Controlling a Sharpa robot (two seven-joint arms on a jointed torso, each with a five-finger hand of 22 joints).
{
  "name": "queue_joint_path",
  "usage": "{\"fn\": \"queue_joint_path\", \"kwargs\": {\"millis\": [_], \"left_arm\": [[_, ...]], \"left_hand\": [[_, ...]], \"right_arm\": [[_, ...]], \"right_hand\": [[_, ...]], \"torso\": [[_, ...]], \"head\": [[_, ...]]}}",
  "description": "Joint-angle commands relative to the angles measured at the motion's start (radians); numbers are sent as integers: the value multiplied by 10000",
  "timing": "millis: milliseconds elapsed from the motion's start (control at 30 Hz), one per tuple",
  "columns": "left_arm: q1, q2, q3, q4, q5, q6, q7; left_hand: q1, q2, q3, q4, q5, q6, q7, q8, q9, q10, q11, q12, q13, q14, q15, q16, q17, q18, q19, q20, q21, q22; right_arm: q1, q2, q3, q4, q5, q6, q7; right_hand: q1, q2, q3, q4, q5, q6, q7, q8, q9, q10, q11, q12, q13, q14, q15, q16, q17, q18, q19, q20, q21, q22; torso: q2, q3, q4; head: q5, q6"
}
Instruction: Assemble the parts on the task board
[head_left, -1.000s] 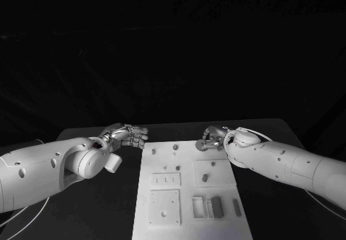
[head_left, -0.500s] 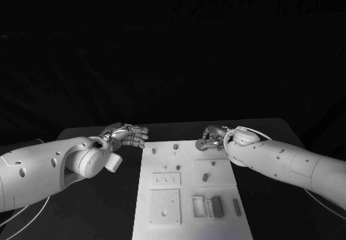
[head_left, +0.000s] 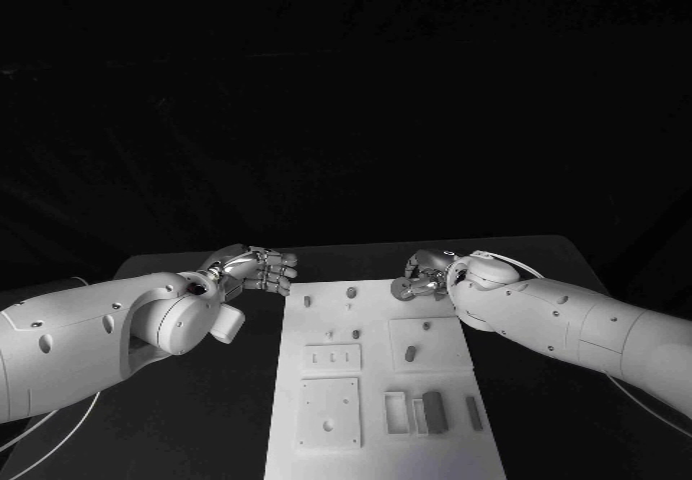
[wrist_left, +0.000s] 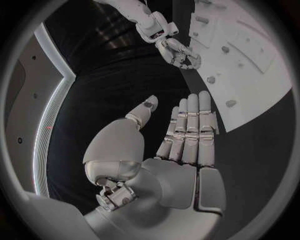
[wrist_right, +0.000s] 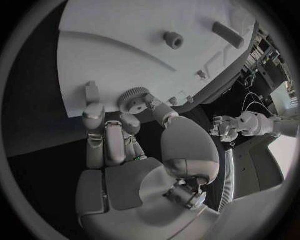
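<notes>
The white task board (head_left: 378, 385) lies in the middle of the table. My right hand (head_left: 420, 277) is at the board's far right corner. In the right wrist view its fingers (wrist_right: 106, 135) and thumb curl around a round toothed grey gear (wrist_right: 134, 98) sitting on the board (wrist_right: 119, 50). My left hand (head_left: 261, 269) hovers off the board's far left corner. Its fingers (wrist_left: 190, 127) are straight and side by side, the thumb is apart, and it holds nothing. Small pegs (head_left: 351, 294) stand on the far part of the board.
A grey block lies next to empty white frames at the board's near right, beside a slim bar (head_left: 475, 413). A raised square plate (head_left: 329, 412) with a hole sits at the near left. Black table (head_left: 216, 400) surrounds the board on both sides.
</notes>
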Motion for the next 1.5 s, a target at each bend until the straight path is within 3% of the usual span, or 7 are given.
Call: {"fn": "queue_joint_path", "kwargs": {"millis": [33, 800, 1100, 1500], "left_arm": [[8, 13, 7, 28, -29, 27, 80], [8, 10, 7, 47, -21, 34, 91], [8, 6, 7, 43, -20, 31, 94], [8, -2, 7, 50, -20, 33, 95]], "left_hand": [[-42, -29, -11, 14, -46, -88, 91, -45, 11, -35, 26, -40, 10, 59, -6, -36, 9, 109, -2, -75, -54, 14], [-80, -31, -20, 42, -48, -99, 99, -58, 22, -42, 32, -54, 18, 65, -5, -57, 28, 106, 0, -73, -58, 16], [-83, -30, -18, 45, -47, -96, 98, -58, 27, -40, 31, -56, 22, 67, -5, -63, 33, 108, -1, -75, -60, 17], [-78, -29, -13, 44, -44, -92, 95, -57, 33, -37, 29, -58, 26, 69, -7, -70, 40, 110, -1, -77, -61, 18]], "right_arm": [[-51, 16, -26, -5, 44, 490, 43], [-51, 71, -32, -43, 43, 539, -12], [-50, 64, -34, 20, 3, 387, 13], [-49, 4, -35, 161, -137, 104, 10]], "right_hand": [[-69, 26, -15, 58, -7, -55, 35, -28, -11, -3, 32, 8, -12, -9, 27, 47, -6, 1396, -30, -48, -4, 181], [-78, 109, 35, 73, 228, -34, 161, -10, -50, -34, 154, 49, -19, -9, 143, 64, 0, 1396, -40, -53, 7, 190], [24, 621, 82, -187, 819, 389, 95, 218, -26, -58, 95, 116, -35, 8, 99, 94, 30, 1396, -50, -41, 69, 206], [29, 731, 78, -366, 911, 661, 1, 352, -16, -48, 4, 121, -61, 14, 12, 96, 32, 1396, -58, -32, 95, 200]], "torso": [[-2, -1, 2], [0, 2, -3], [-2, -3, 4], [1, -1, -1]], "head": [[1, -8], [-6, -59], [-4, -79], [-13, -104]]}}
